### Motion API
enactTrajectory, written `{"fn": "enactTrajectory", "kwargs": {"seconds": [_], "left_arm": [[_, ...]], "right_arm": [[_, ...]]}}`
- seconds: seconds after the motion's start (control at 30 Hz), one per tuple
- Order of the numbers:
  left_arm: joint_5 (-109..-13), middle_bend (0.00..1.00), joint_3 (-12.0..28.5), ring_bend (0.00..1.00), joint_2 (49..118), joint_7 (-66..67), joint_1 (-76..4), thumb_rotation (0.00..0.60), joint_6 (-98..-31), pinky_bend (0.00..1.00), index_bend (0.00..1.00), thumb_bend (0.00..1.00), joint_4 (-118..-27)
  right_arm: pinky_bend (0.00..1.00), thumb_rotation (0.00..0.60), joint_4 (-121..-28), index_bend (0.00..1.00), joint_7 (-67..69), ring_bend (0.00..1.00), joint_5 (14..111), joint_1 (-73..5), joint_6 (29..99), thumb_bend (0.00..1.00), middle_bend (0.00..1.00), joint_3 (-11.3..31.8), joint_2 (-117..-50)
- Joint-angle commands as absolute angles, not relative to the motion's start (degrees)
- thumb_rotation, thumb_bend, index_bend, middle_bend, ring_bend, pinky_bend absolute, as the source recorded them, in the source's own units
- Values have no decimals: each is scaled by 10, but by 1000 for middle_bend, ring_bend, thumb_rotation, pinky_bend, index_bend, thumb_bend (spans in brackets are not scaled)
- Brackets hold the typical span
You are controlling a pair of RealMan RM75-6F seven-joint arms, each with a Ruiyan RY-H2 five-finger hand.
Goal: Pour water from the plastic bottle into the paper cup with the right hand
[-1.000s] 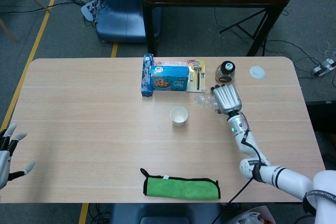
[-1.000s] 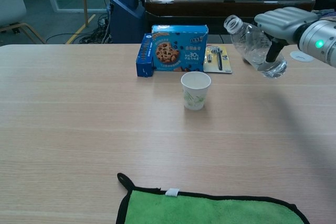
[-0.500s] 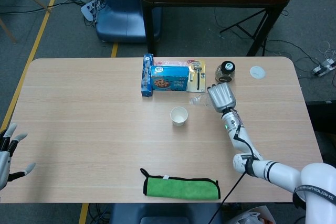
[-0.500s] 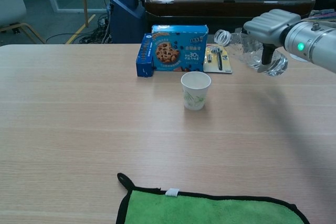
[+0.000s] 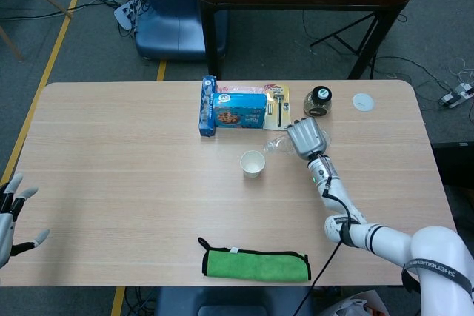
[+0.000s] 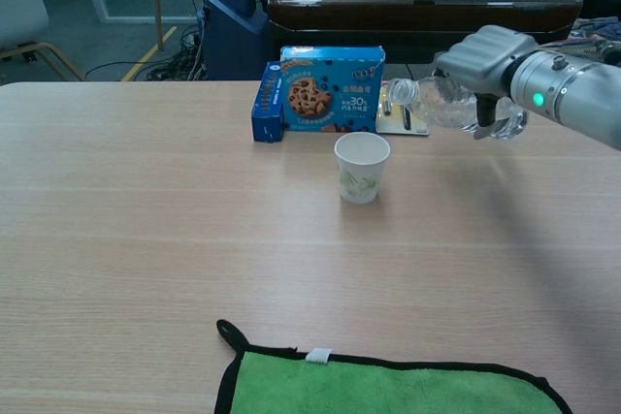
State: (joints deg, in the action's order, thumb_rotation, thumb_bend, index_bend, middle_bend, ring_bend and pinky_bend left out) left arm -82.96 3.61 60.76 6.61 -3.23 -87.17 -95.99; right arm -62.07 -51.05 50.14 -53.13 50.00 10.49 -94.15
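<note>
Right hand (image 6: 485, 63): your fingers hold the plastic bottle (image 6: 448, 104) wrapped around its body, above the tabletop (image 6: 146, 220) at about 2 o'clock from the paper cup (image 6: 361, 168).
Bottle attitude: now lying close to level, open neck pointing toward 9 o'clock. A second ago the neck stood higher and tilted up; it has since dropped and swung toward the cup.
Bottle position: the hand has travelled leftward, so the mouth (image 6: 401, 92) sits nearer the cup, though it appears to be short of the rim, up and to the right of it.
Water: a little seems to rest in the bottle's lower end; no stream shows.
Paper cup: upright, in front of the cookie box (image 6: 332, 88), untouched.
Meaning for you: the tilt has begun before the mouth is over the cup; carry it further left before tipping more, or the first water may land on the tabletop.
Left hand (image 5: 11, 216): idle at the tabletop's 8 o'clock edge, fingers spread, holding nothing.
Green cloth (image 6: 388, 385): near edge, 6 o'clock.
</note>
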Motion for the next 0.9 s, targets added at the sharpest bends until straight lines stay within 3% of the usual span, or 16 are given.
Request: {"fn": "enactTrajectory", "kwargs": {"seconds": [0.03, 0.9], "left_arm": [[-830, 20, 36, 62, 607, 67, -32, 600, -872, 307, 216, 119, -961], [-829, 24, 38, 62, 606, 66, -32, 600, -872, 307, 216, 119, -962]], "right_arm": [[592, 600, -613, 623, -526, 578, 501, -536, 502, 44, 650, 98, -946], [593, 600, -602, 623, -638, 578, 483, -563, 514, 44, 649, 70, -954]]}}
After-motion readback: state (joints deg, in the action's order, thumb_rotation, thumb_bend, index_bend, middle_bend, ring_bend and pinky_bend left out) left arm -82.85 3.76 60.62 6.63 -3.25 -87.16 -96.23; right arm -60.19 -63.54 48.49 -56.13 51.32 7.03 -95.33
